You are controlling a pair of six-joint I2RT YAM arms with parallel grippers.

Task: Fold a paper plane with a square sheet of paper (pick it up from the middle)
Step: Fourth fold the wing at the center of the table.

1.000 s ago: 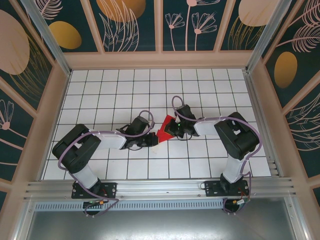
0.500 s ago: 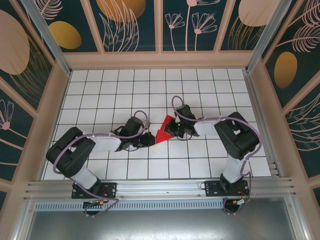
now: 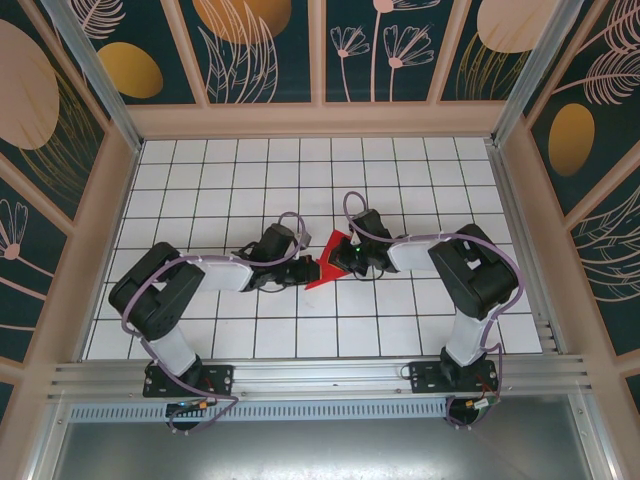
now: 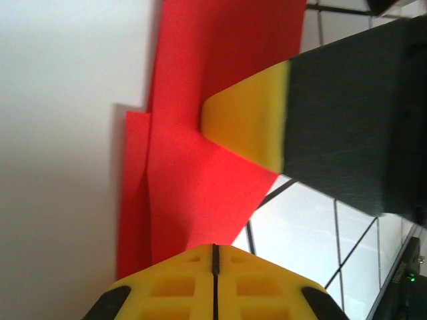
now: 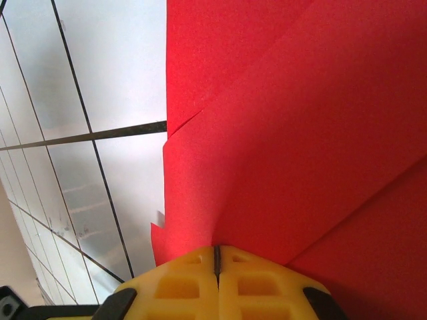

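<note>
Top external: red paper (image 3: 322,276), partly folded into a pointed wedge, lying near ctr of white grid-tiled table (image 3: 250,170). Touched from both sides, w/ L gripper (image 3: 305,268) at its left edge & R gripper (image 3: 344,258) at its right, both low over the tiles. Vs half a sec ago: L gripper further right & a bit further from the bases, now on the paper's edge rather than just short of it. L elbow swung in toward the middle. Paper's near corner lower & flatter. No visible change in R arm. Round the table: beige frame, dark teal wall panels (image 3: 260,40) w/ tan leaf & flower art, aluminium rail (image 3: 320,375) along near edge w/ both arm bases bolted on.

Left wrist: close-up along L gripper's yellow pads (image 4: 173,290), pressed together w/ just a thin dark seam, red paper (image 4: 193,167) running straight into the tips, shut against the sheet. Layered fold edges at the paper's left side. Higher up, one yellow pad (image 4: 247,127) of R gripper against the same sheet, black body behind it. White tile & dark grid lines lower right, blurred white at left.

Right wrist: R gripper's yellow pads (image 5: 173,290) closed tight, seam barely showing, red paper (image 5: 300,133) gripped at the tips & spreading over the right side in overlapping folded layers. White tiles w/ thin black grid lines at left.
</note>
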